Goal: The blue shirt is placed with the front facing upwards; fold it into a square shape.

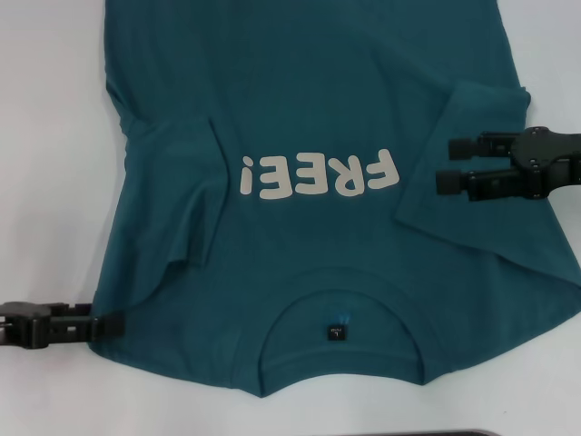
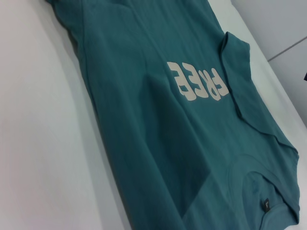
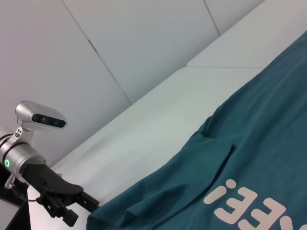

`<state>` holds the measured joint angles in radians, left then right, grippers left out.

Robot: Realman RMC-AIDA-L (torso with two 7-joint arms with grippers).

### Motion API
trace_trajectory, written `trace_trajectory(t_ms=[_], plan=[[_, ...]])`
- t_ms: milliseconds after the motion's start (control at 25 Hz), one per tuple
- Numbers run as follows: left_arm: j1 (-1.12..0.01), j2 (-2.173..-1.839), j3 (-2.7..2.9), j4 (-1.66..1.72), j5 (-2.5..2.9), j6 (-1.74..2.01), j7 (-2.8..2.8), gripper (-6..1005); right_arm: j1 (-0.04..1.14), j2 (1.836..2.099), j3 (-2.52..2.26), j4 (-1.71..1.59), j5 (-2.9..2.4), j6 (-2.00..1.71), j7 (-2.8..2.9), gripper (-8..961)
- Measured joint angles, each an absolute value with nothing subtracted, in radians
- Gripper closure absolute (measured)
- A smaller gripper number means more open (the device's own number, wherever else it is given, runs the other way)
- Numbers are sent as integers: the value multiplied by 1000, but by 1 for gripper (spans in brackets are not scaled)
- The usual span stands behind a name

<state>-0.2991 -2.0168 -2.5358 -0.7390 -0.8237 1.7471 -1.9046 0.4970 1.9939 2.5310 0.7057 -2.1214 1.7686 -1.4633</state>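
we see one blue shirt (image 1: 318,118) spread front-up on the white table (image 1: 45,136), collar nearest us with its small black label (image 1: 335,331), and the white "free!" lettering (image 1: 318,175) reading upside down. both short sleeves are folded inward over the chest. our left gripper (image 1: 107,323) sits at the shirt's near shoulder edge on our left of the collar, its fingers (image 1: 77,316) spread apart at the hem; no cloth is pinched between them. our right gripper (image 1: 447,163) hangs over the folded sleeve to the right of the lettering, two fingers (image 1: 465,145) spread apart with nothing between them.
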Motion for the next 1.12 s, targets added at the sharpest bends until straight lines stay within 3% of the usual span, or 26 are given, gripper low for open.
trace_trajectory(t_ms=[360,1120], plan=[[-292,-1999,-2534,-738,-823,1747,-1917,116,496,1994,2533,706,-2121,1767,-1463,29],[-327,-2016,-2531,-740,-796,1744,-1914,118,496,1994,2545,706,-2121,1768,-1463,39]])
